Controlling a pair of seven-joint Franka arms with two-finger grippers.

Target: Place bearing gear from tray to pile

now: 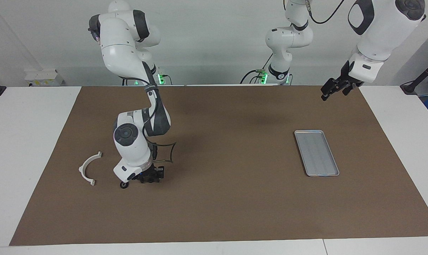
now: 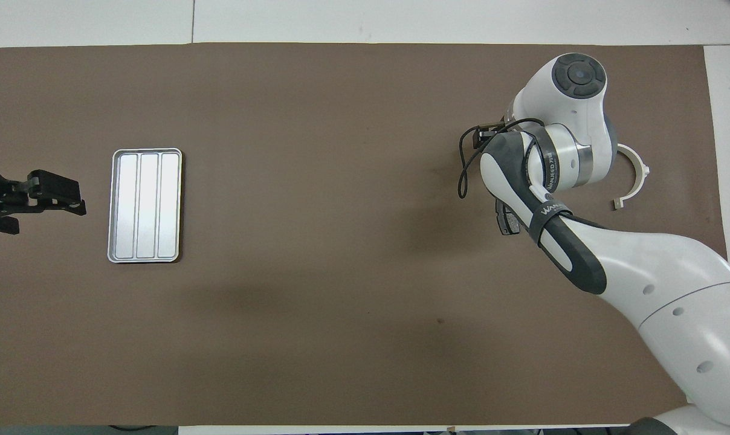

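The right end effector [image 1: 151, 178] sits low at the brown mat beside the small black bearing gear [image 1: 123, 185] near the white arc [image 1: 88, 168], its finger gap unreadable, while the left end effector [image 1: 332, 88] waits with fingers apart above the desk [image 1: 33, 117] near the tray [image 1: 316, 152].

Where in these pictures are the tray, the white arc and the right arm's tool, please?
tray [image 2: 146, 205]: overhead view, on its ribbed floor.
white arc [image 1: 85, 165]: facing view, on the middle of its curve.
right tool [image 1: 149, 178]: facing view, at its dark tip, low over the mat.
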